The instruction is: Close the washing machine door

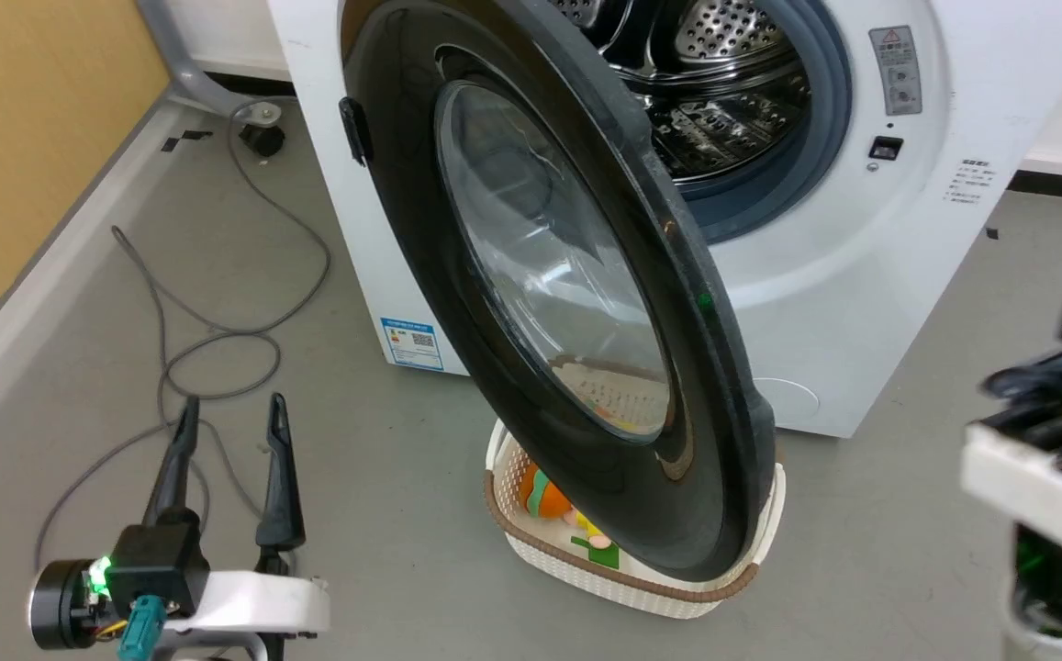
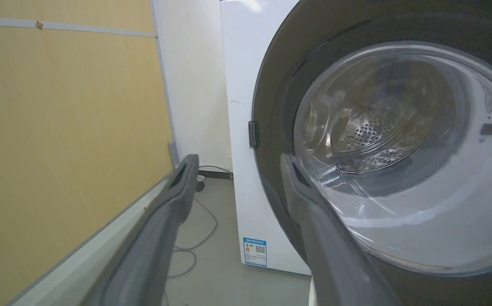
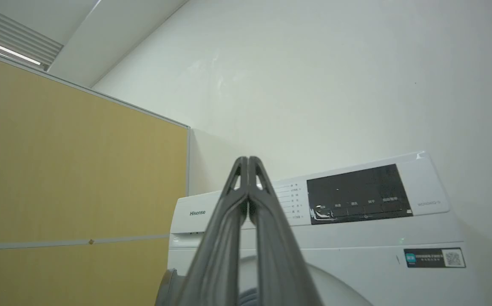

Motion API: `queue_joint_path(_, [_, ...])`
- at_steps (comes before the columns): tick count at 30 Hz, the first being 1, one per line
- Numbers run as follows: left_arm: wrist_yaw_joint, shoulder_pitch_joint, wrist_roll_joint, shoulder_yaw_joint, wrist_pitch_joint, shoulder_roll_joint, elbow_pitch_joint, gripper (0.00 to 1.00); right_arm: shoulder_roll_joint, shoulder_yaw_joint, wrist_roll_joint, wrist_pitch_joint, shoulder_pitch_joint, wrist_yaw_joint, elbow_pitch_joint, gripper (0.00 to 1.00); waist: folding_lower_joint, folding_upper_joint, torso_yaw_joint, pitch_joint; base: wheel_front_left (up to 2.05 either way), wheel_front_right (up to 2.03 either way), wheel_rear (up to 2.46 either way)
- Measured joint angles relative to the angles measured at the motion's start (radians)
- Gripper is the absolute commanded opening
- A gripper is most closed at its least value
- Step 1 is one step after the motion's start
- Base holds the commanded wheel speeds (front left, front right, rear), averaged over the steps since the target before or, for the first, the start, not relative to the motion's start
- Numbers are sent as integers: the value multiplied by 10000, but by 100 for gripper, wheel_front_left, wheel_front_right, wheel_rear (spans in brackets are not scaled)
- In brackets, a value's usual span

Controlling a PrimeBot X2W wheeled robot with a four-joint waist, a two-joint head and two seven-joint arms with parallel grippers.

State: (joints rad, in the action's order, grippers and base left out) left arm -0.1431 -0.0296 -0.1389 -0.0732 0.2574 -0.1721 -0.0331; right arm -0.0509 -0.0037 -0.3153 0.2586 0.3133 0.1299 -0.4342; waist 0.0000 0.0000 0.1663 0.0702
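Note:
The washing machine door (image 1: pixel 549 275) hangs open, swung out toward me, its glossy black rim and clear glass bowl facing left. Behind it the white washing machine (image 1: pixel 861 275) shows its steel drum (image 1: pixel 723 83) and grey seal. My left gripper (image 1: pixel 232 413) is open at the lower left over the floor, well left of the door and apart from it. In the left wrist view the left gripper (image 2: pixel 235 163) points at the door (image 2: pixel 382 140) and its left rim. In the right wrist view the right gripper (image 3: pixel 248 160) is shut on nothing, aimed up at the washing machine (image 3: pixel 356 238) control panel.
A cream perforated basket (image 1: pixel 549 560) with toys sits on the floor under the door's lower edge. Grey cables (image 1: pixel 218 330) loop across the floor at the left. A yellow partition wall (image 1: pixel 26 138) runs along the left side. My right arm's wrist (image 1: pixel 1045 477) fills the right edge.

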Motion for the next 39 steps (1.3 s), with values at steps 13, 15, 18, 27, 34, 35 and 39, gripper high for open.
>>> queue_joint_path(13, [510,280,506,489,0,570,228,100,-1802,4433,-941,0,115,0,403,0,0,0,92,-101,0,0,0])
queue_joint_path(15, [556,282,604,504,0,629,259,100,-2117,5152,-995,0,82,0,823,0,0,0,75,-136,0,0,0])
queue_joint_path(18, [566,289,692,550,0,673,290,100,-2489,6174,-1112,0,25,0,1411,0,0,0,41,-189,0,0,0])
queue_joint_path(27, [639,301,848,635,0,813,314,100,-3018,7407,-1287,0,-665,0,2970,0,0,0,-75,-196,0,0,0])
queue_joint_path(34, [648,305,934,698,0,895,305,100,-3081,6727,-738,-2,-1183,0,4080,0,0,0,-270,-100,0,0,0])
queue_joint_path(35, [663,305,953,690,0,905,305,100,-3081,6585,-692,0,-1208,0,4217,0,0,0,-300,-72,0,0,0])
queue_joint_path(39, [671,303,1024,631,0,936,303,100,-3028,5967,-539,0,-1248,0,4629,0,0,0,-412,54,0,0,0])
